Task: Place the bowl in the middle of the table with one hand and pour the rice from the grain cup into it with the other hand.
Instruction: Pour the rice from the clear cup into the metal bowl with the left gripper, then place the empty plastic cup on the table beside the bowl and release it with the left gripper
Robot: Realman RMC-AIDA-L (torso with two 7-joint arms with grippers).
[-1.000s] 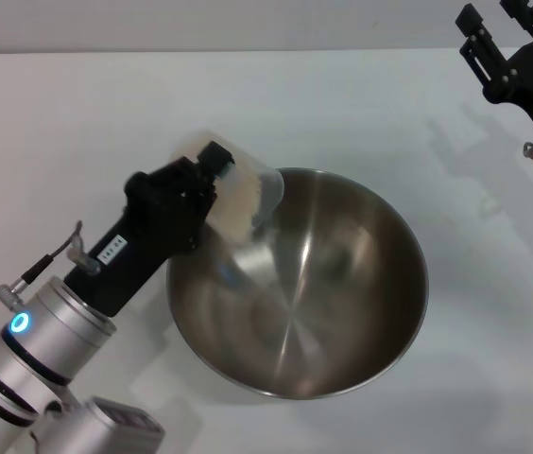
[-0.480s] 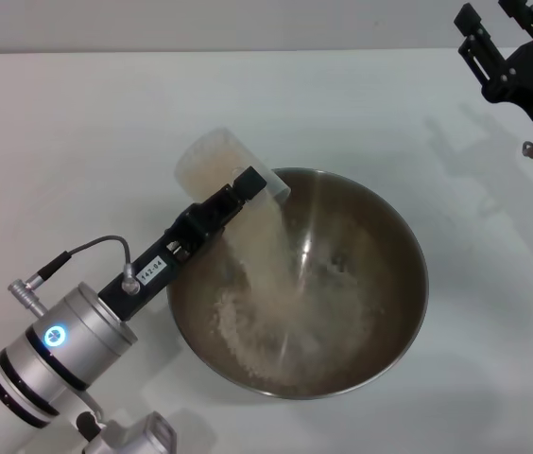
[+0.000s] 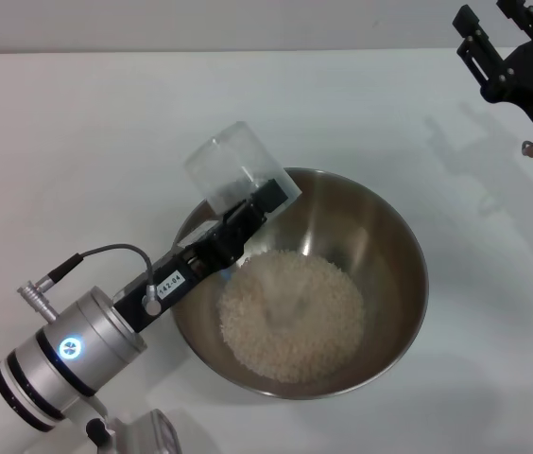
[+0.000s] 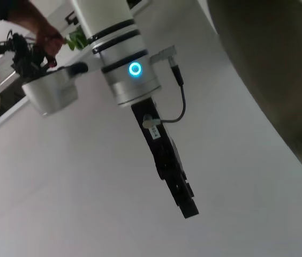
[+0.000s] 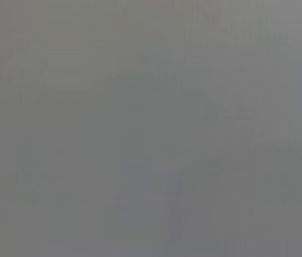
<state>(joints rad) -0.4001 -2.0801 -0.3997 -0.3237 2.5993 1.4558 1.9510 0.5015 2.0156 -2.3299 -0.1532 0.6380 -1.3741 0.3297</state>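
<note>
The steel bowl (image 3: 404, 241) stands on the white table (image 3: 77, 142), a little right of the middle. A pale heap of rice (image 3: 290, 314) fills its bottom. My left gripper (image 3: 252, 203) reaches over the bowl's near-left rim and is shut on the clear grain cup (image 3: 227, 165). The cup is tipped mouth-down toward the bowl and looks empty. The bowl's outer wall (image 4: 279, 69) fills one corner of the left wrist view. My right gripper (image 3: 498, 38) hangs open and high at the far right, apart from the bowl; it (image 4: 189, 208) also shows edge-on in the left wrist view.
Bare white tabletop surrounds the bowl on all sides. The table's far edge runs along the top of the head view. The right wrist view is a uniform grey with nothing to make out.
The left wrist rolled further and tipped the cup. The rice streamed out of it and now lies heaped in the bowl. The right arm has not moved.
</note>
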